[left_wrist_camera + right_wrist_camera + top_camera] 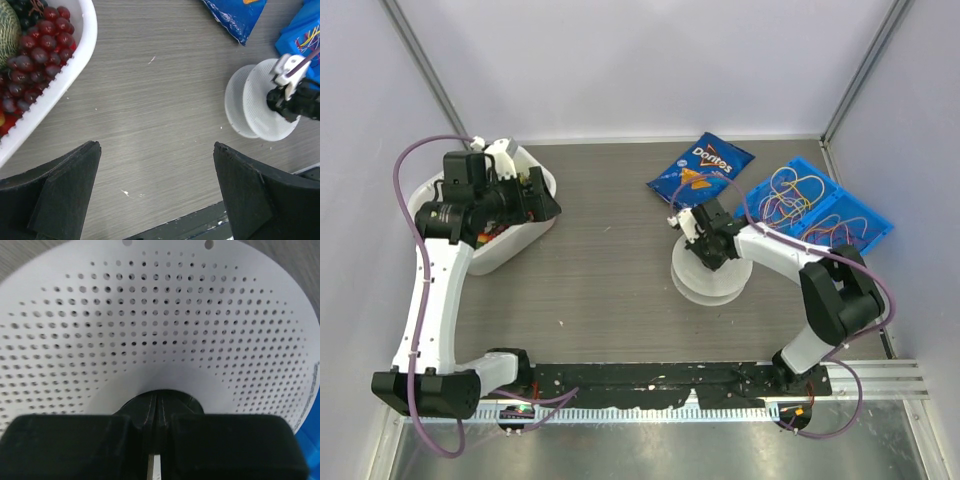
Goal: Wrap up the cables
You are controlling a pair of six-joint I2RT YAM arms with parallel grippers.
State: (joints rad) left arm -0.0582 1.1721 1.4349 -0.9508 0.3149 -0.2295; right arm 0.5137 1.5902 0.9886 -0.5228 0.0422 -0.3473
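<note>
Thin yellow, purple and orange-red cables [795,190] lie in loose loops in a blue tray [868,212] at the far right, and some show in the left wrist view [310,37]. My right gripper [706,250] is shut, its closed fingertips [157,401] poking into the dark centre hole of a white perforated spool [150,315]. Nothing shows between its fingers. The spool [710,282] stands on the table mid-right. My left gripper [155,145] hangs open over bare table, beside the basket [545,205].
A white basket [515,250] with red grapes [35,55] sits at the left. A blue Doritos bag [702,168] lies behind the spool. The blue tray's corner [295,42] is near the spool's far side. A dark rail [650,380] runs along the near edge.
</note>
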